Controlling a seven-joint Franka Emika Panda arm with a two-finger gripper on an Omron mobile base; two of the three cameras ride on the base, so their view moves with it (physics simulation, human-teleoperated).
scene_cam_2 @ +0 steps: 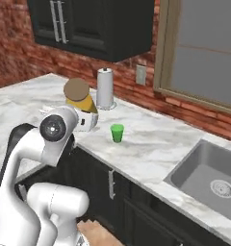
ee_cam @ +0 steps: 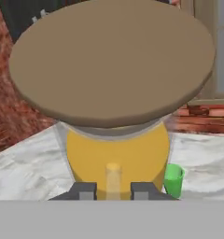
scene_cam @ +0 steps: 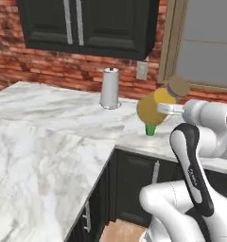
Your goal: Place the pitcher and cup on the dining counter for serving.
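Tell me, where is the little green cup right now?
The cup stands upright on the kitchen counter, between the paper-towel roll and the sink; in the left base view it peeks out beneath the lifted pitcher.

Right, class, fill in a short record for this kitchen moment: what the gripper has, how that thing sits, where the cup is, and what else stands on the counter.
held item: pitcher of orange liquid, cork lid on
gripper: shut on the pitcher
pitcher pose: tilted, lifted off the kitchen counter
cup: green, upright on the kitchen counter, apart from the gripper
paper-towel roll: upright near the brick wall
sink: set in the counter below the window
task stage: pitcher in hand, cup not yet picked up
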